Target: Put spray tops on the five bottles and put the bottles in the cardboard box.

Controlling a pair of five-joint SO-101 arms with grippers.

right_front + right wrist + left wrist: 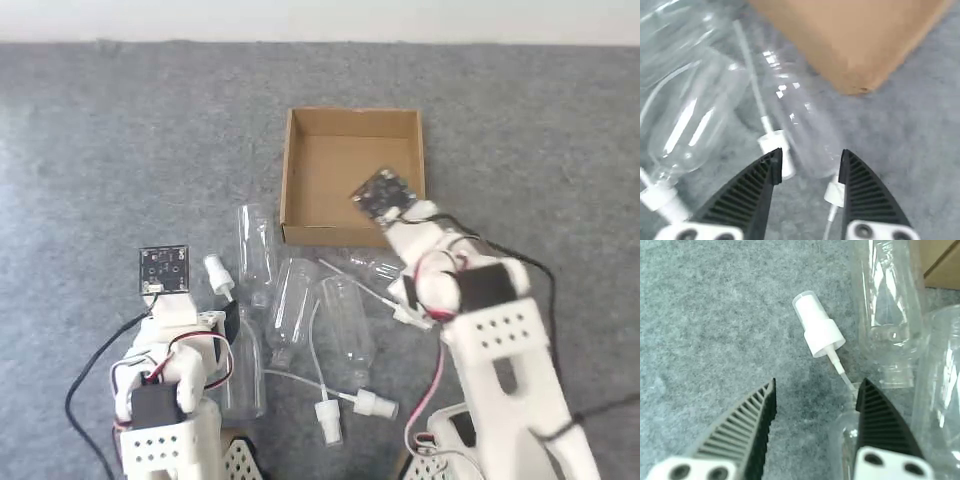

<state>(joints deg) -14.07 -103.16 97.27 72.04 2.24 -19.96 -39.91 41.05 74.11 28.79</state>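
Several clear bottles lie on the grey carpet in front of the cardboard box (pixel 350 165). My left gripper (pixel 818 383) is open just short of a white spray top (pixel 817 330) whose tube runs towards the mouth of a bottle (pixel 847 437) under one finger. A second bottle (pixel 887 305) lies beside the top. My right gripper (pixel 811 155) is open by the box corner (pixel 855 45), its fingertips on either side of a small clear bottle's (pixel 797 117) end. A spray top (pixel 774 144) with a long tube lies against one finger, and another spray top (pixel 835 192) by the other.
Two loose spray tops (pixel 328 420) (pixel 376 405) with tubes lie at the front between the arms. Bottles (pixel 345 320) crowd the middle of the carpet. The box is open at the top with nothing in it. Open carpet spreads to the far left and right.
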